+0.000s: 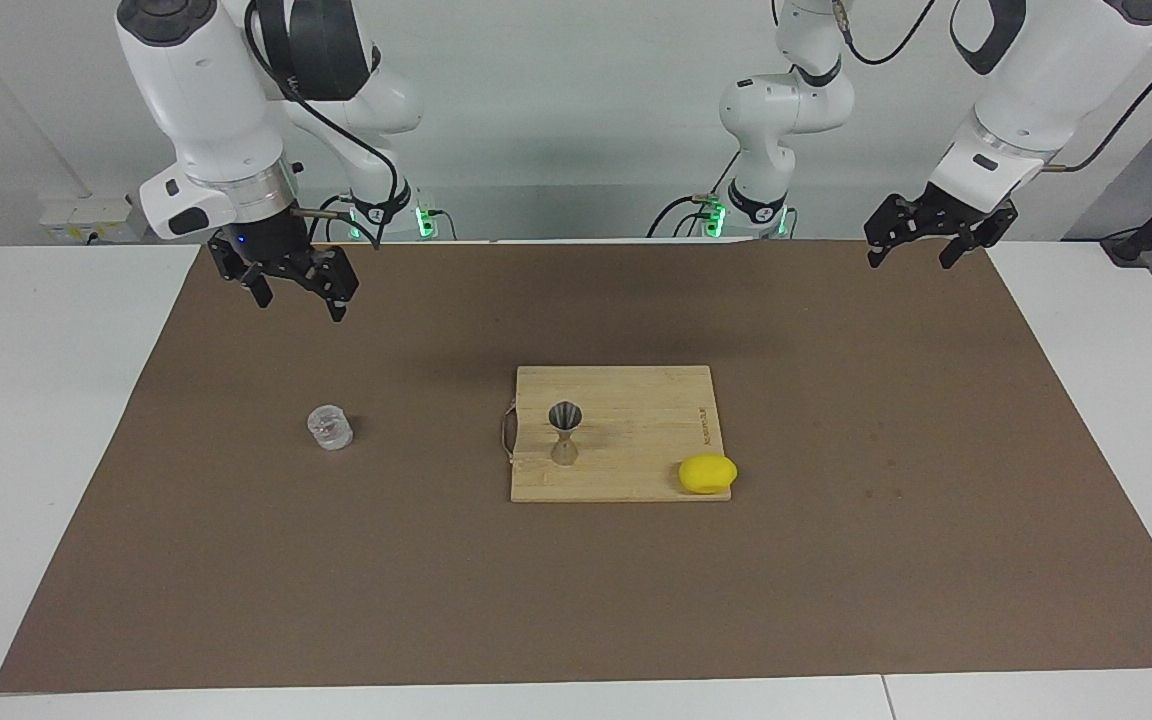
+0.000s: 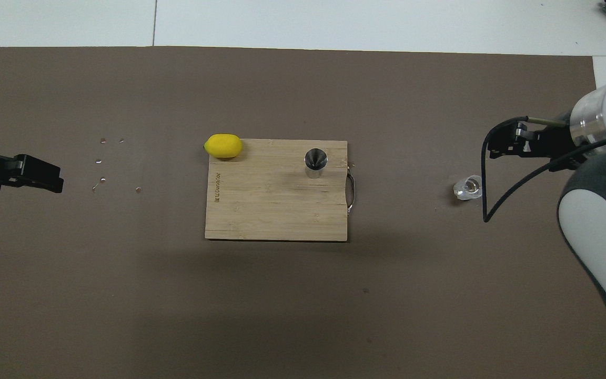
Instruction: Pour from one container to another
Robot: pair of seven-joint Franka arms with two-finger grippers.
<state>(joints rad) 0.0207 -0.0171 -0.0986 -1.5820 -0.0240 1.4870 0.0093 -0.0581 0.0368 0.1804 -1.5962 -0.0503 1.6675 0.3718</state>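
Brown paper [image 1: 836,560] is covering most of the white table [image 1: 36,420], and both robot arms are hanging above the edge of it nearest their bases. At the middle of the paper a wooden cutting board [image 1: 636,440] is lying flat, with a thin metal handle [image 2: 352,192] on its edge toward the right arm's end of the table. On this board the metal jigger [image 1: 565,432] is standing upright, its open cone facing up. A yellow lemon [image 1: 707,473] is sitting on the board's corner farthest from the robots, toward the left arm's end, slightly overhanging the edge. The glass tumbler [image 1: 330,427] is standing on the paper, well apart from the board, toward the right arm's end of the table. The right gripper [image 1: 298,292] is hovering above the paper, not touching the tumbler, with its fingers spread and nothing between them. The left gripper [image 1: 914,255] is waiting over the paper at its own end, its fingers also spread and holding nothing. A few small shiny specks [image 2: 100,163] are lying scattered on the paper near it.
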